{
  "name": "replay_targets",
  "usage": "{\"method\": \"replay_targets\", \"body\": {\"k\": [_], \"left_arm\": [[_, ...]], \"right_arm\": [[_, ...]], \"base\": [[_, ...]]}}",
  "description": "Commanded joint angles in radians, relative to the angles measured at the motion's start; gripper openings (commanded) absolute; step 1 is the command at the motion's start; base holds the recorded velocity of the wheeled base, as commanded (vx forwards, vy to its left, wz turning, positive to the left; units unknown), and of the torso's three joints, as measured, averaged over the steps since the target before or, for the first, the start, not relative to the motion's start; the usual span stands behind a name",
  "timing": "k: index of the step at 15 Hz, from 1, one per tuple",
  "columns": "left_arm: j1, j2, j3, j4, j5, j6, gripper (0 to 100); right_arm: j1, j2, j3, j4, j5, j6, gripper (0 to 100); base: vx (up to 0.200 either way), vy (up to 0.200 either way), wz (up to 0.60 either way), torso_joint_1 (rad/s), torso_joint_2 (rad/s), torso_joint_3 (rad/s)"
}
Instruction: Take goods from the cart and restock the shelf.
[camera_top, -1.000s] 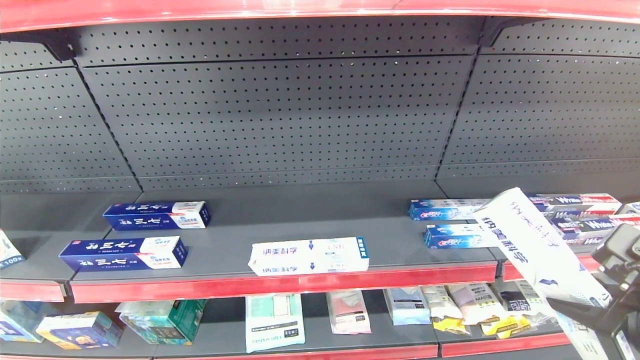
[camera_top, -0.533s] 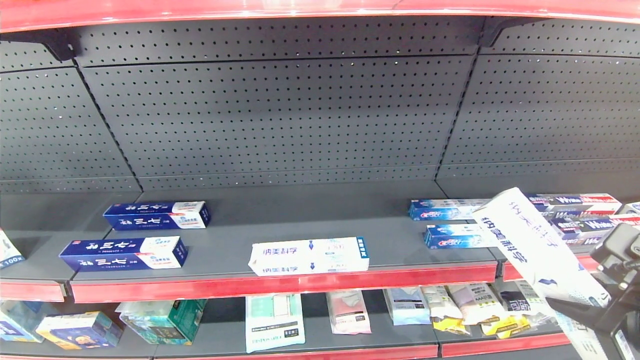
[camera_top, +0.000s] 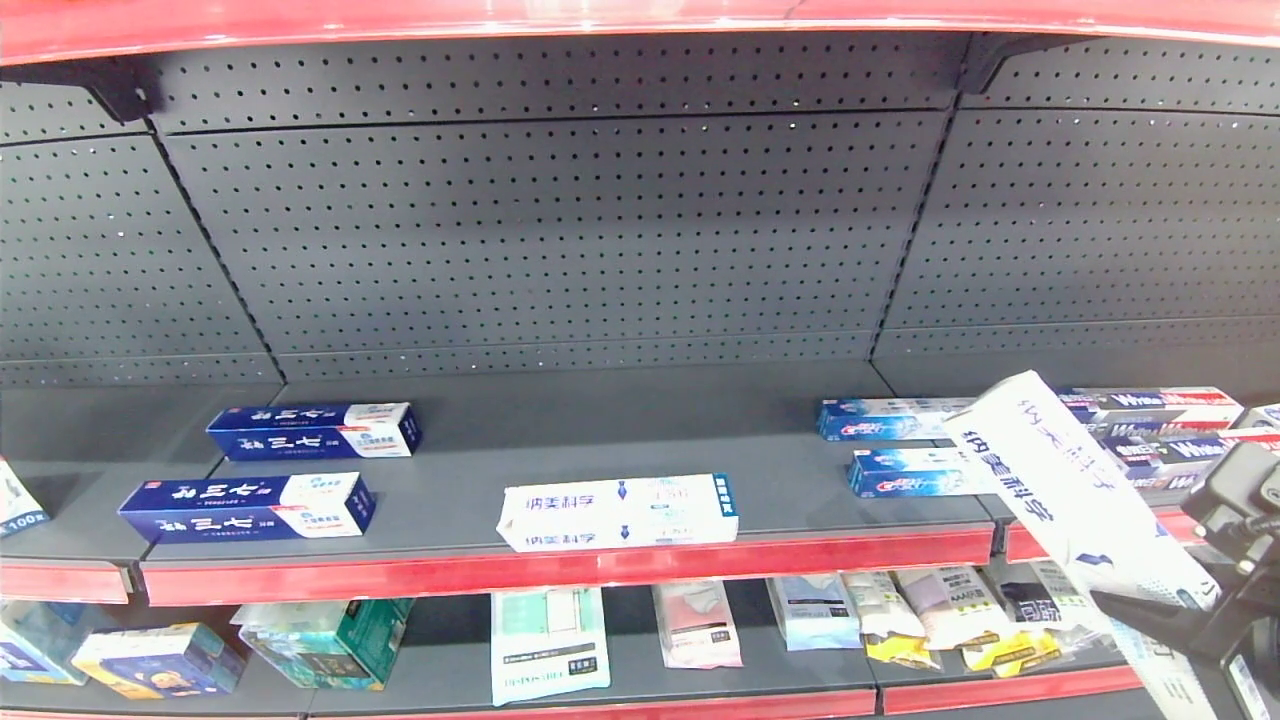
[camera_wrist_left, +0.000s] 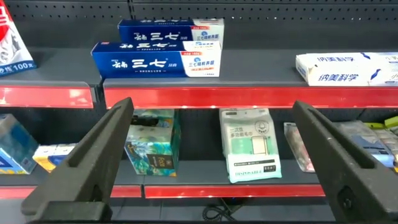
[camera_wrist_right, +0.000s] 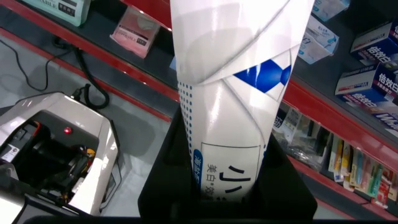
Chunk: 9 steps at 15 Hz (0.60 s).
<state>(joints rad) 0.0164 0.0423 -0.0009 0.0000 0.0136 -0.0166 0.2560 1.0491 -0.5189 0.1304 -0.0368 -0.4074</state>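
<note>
Facing the dark shelf (camera_top: 600, 430), I have the long white toothpaste box (camera_top: 1060, 480) tilted at its right end, in front of the blue toothpaste boxes (camera_top: 900, 472). My right gripper (camera_wrist_right: 225, 155) is clamped around its lower end. A matching white box (camera_top: 618, 512) lies flat at the shelf's front edge. My left gripper (camera_wrist_left: 213, 106) hangs spread wide, empty.

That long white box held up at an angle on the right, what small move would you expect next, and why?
Probably the right gripper swings its long white cardboard carton toward the robot's left, levelling it over the bare grey metal shelf behind the matching white carton. The held carton hangs tilted before the blue-and-white cartons, not over open shelf.
</note>
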Motion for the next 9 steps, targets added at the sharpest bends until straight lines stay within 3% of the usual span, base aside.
{"method": "replay_targets", "body": {"k": [1,9], "left_arm": [[0.000,0.002,-0.001,0.000,0.000,0.000,100],[0.000,0.002,0.001,0.000,0.000,0.000,100]], "right_arm": [[0.000,0.002,0.002,0.000,0.000,-0.001,0],[0.000,0.002,0.010,0.000,-0.002,-0.001,0]], "base": [[0.000,0.000,0.60,0.002,0.00,0.002],[0.000,0.000,0.60,0.006,0.00,0.002]]}}
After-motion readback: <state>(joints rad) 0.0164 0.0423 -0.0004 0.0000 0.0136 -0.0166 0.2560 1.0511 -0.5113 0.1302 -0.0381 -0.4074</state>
